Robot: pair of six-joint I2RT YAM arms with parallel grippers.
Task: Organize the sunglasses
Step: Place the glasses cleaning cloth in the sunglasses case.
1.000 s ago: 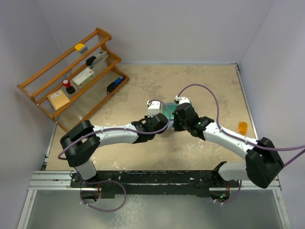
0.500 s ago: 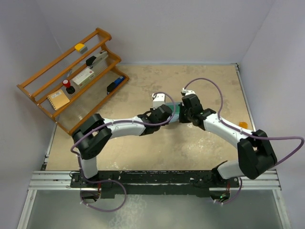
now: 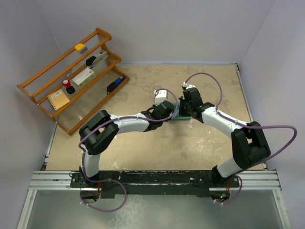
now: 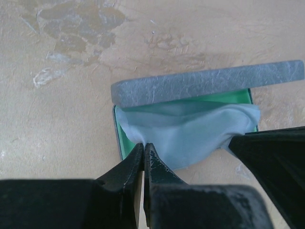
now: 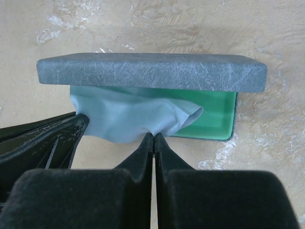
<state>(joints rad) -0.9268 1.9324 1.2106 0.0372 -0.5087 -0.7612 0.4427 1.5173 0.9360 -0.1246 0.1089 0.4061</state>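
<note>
An open glasses case lies at mid-table, with a grey lid (image 5: 152, 71) and a green inside (image 5: 214, 114); it also shows in the top view (image 3: 180, 117). A light blue cloth (image 5: 124, 117) hangs out of it over the front edge. My left gripper (image 4: 144, 144) is shut on the cloth's left corner (image 4: 190, 133). My right gripper (image 5: 154, 135) is shut on the cloth's right part. Both grippers meet at the case in the top view, left (image 3: 171, 113) and right (image 3: 185, 110). No sunglasses show in any view.
A wooden rack (image 3: 71, 81) with several small items stands at the far left. Walls close the table at the back and on both sides. The right arm's cable (image 3: 205, 76) loops above the case. The tabletop (image 3: 143, 148) is sandy with pale stains.
Both grippers have moved to the right and away from the bases, staying together at the case. The arms have stretched out further.
</note>
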